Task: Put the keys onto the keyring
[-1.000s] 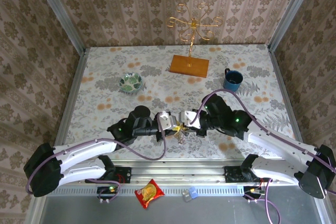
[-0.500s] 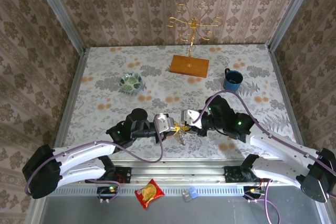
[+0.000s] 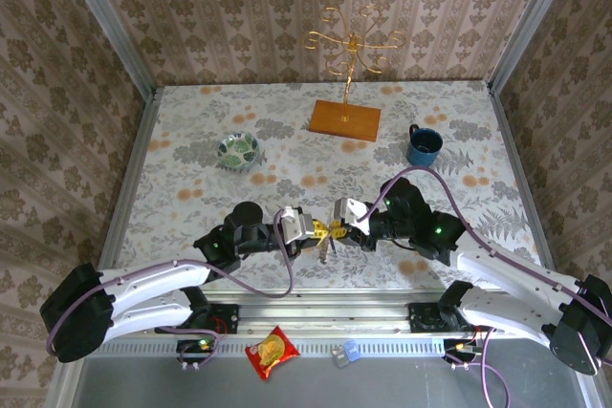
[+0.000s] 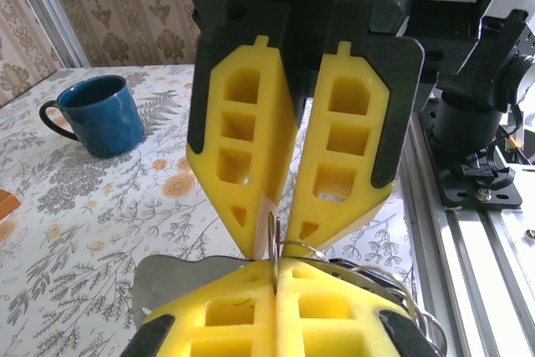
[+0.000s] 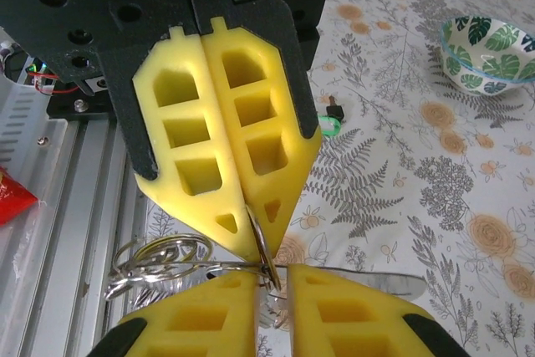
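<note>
Your left claw [image 4: 276, 273] is pressed tight on the keyring [image 5: 167, 252], held above the counter [image 3: 172, 169] near its front edge; the right claw [image 5: 272, 282] is slightly open around it. Pull unevenly and it may slip out.

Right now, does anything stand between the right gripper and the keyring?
Nothing visible does. The left gripper is shut on the metal ring of the keyring; the right gripper meets it tip to tip, jaws slightly apart around that ring, grip unclear.
</note>
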